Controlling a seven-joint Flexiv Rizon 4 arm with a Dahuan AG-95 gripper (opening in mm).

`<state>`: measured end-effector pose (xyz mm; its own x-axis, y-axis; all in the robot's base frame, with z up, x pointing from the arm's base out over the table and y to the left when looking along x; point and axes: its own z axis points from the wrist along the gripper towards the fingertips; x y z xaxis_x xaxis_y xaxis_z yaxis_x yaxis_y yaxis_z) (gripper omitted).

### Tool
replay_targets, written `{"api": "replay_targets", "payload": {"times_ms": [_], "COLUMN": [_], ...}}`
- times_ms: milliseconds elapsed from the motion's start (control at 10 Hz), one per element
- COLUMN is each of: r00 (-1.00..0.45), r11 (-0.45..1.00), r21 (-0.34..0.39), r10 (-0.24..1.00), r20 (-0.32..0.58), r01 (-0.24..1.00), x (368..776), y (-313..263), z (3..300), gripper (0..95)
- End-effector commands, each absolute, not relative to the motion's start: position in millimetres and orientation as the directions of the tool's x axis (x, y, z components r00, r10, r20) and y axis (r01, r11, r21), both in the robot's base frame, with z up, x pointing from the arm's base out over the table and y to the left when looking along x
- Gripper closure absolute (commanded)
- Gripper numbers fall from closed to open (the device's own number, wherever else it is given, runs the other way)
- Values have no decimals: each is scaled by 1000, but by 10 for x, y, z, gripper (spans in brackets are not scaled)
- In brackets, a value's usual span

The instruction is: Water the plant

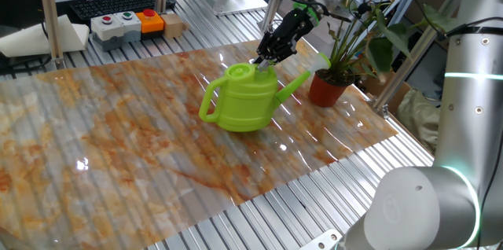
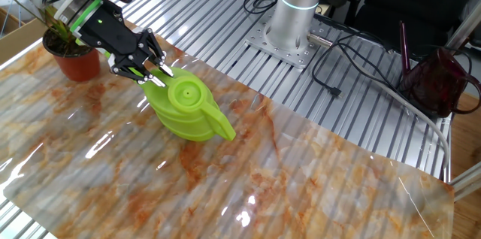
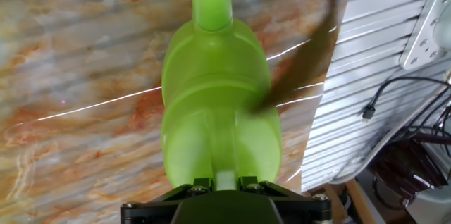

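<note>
Gripper [image 1: 264,59] fingers, we note, sit nearly together, clamped on a thin part at the top of the lime-green watering can [image 1: 242,97], which rests on the marbled mat [image 1: 118,140]. We log the plant [image 1: 355,34] upright in its terracotta pot [image 1: 328,89] at the mat's far corner, just beyond the can's spout tip [image 1: 321,62].

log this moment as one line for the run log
phase: gripping can | gripper: shut on rear top edge of watering can | can: upright on table | spout: toward plant, not over pot
</note>
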<state>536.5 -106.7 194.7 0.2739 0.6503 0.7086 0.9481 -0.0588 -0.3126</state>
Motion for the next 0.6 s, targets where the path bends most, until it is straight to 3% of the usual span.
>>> {"api": "replay_targets", "payload": {"times_ms": [100, 600], "r00": [273, 273], "r11": [-60, -58], "r21": [-310, -311], "r10": [651, 646], "r20": [708, 713], "r01": [949, 949], "x": [5355, 5355], "y": [-1052, -1052], "z": [1956, 1956], "gripper": [950, 950]}}
